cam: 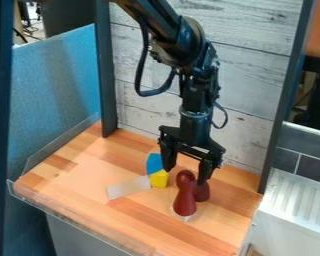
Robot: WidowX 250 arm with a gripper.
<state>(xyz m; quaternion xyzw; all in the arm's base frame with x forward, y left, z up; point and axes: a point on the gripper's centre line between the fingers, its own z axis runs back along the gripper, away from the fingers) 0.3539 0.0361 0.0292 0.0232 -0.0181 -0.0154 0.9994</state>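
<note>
End effector [185, 177] hanging down over the tabletop [76, 177], right of centre in the camera view. Its two black fingers are standing well spread, a clear gap showing between them; they are pinching nothing. One finger is pointing down beside the blue block [154, 163] and yellow block [159, 178]. The other is ending at the dark red piece [201, 192], overlapping its top from this angle; whether it is touching, cannot tell.

The dark red pin-shaped piece [185, 197], round-headed and wide at the base, is standing upright just in front of the gap. Its head is showing level with the fingertips; contact uncertain. The other dark red piece is sitting right behind it, partly hidden, the two overlapping in view.

Blue block lying behind the yellow one, the pair close together or touching. Whitish block [128, 187], long and flat, lying just left of the yellow, its near end pointing toward the front left.

Tabletop: wooden, striped in light and reddish tones, a clear rim running along the left and front. Pale plank wall [249, 75] rising behind.
</note>
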